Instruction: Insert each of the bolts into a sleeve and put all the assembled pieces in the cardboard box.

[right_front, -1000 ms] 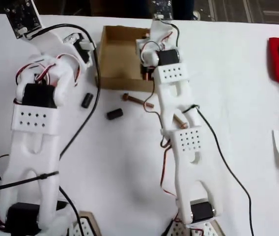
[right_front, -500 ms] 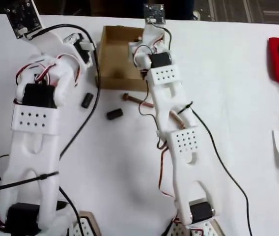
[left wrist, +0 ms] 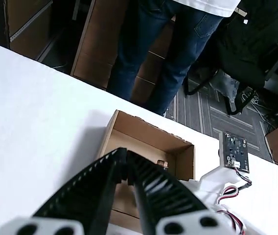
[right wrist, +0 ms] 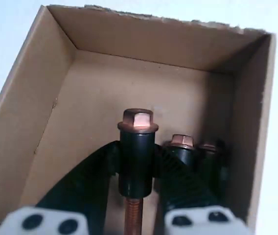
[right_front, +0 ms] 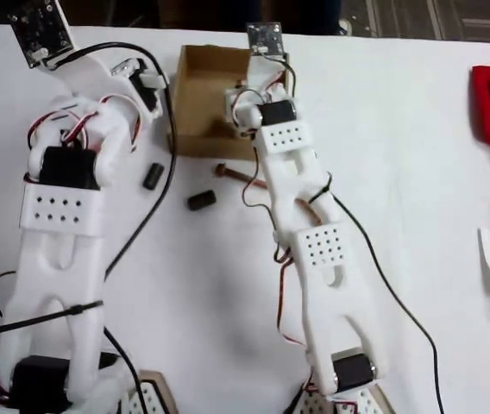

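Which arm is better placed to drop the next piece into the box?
Right: the right end effector grips a sleeved bolt above the cardboard box. The left end effector is shut, empty, outside it.

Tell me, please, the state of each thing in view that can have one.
Right gripper: shut on sleeved bolt.
Left gripper: shut, empty.
Cardboard box: open, two assembled pieces inside.
Loose sleeves: empty, lying on table.
Loose bolt: bare, lying on table.
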### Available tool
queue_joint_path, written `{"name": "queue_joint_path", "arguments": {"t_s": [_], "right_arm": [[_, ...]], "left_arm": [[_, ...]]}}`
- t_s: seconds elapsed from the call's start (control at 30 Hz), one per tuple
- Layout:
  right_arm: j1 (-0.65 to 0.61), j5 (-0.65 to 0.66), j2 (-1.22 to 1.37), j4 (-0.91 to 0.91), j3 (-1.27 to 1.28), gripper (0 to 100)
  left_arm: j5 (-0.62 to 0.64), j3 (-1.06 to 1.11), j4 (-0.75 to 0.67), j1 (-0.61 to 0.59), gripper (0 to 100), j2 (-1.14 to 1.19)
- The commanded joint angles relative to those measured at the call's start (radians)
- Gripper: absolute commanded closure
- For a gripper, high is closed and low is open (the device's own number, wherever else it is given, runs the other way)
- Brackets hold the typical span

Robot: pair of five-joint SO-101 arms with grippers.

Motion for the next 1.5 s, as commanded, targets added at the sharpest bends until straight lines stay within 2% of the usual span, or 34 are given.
{"name": "queue_joint_path", "arguments": {"t_s": [0.0,0.97,1.47], "right_arm": [[-0.005,0.011,-0.027,-0.027,-0.017,97.8],[-0.048,0.006,-0.022,0.015,-0.017,97.8],[-0.025,0.005,-0.018,0.015,-0.009,97.8]], "left_arm": [[-0.006,-0.004,-0.025,0.0,97,-0.037],[-0.006,-0.004,-0.023,0.002,97,-0.037],[-0.006,-0.004,-0.023,0.002,97,-0.037]]}}
